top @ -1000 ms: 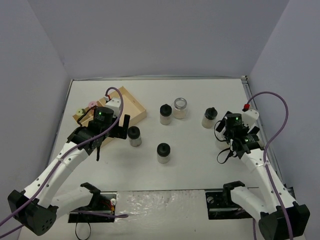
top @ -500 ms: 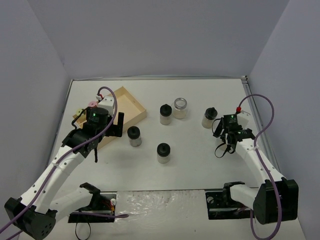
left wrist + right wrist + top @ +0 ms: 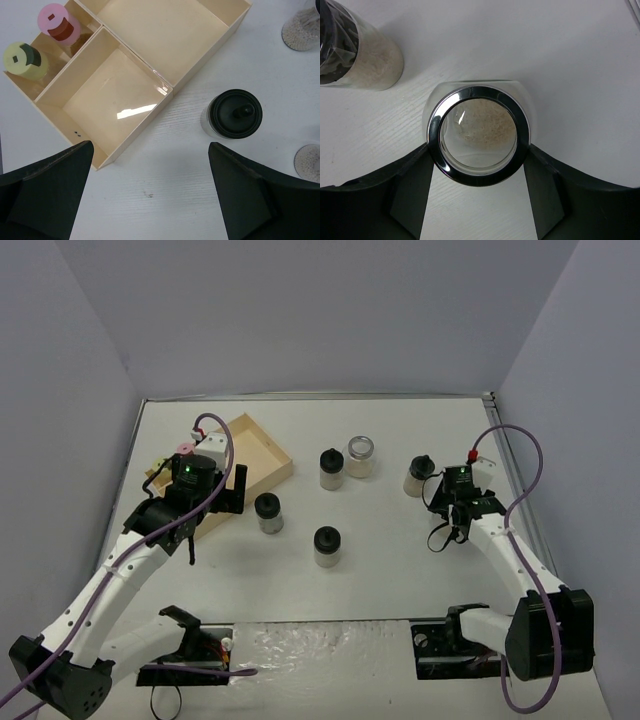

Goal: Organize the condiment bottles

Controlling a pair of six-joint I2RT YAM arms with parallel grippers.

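Observation:
My right gripper (image 3: 477, 148) is shut on a silver-rimmed clear-lidded jar (image 3: 479, 134), a finger touching each side of its rim. In the top view that jar is hidden under the right gripper (image 3: 448, 522), just below a black-capped jar (image 3: 419, 476). My left gripper (image 3: 151, 150) is open over bare table between the wooden tray (image 3: 130, 95) and a black-capped jar (image 3: 235, 114). Pink-capped (image 3: 58, 23) and yellow-green-capped (image 3: 25, 60) jars stand in the tray's narrow compartment. A second silver-lidded jar (image 3: 361, 455) and more black-capped jars (image 3: 331, 468) (image 3: 327, 545) stand mid-table.
The tray (image 3: 262, 445) lies at the back left with two large compartments holding nothing. The right table edge (image 3: 515, 480) runs close to the right arm. A black-capped jar (image 3: 355, 50) stands just left of the held one.
The right gripper moved down and closed from wide open onto the silver-lidded jar. The left arm shifted slightly left early on, then stayed still and open.

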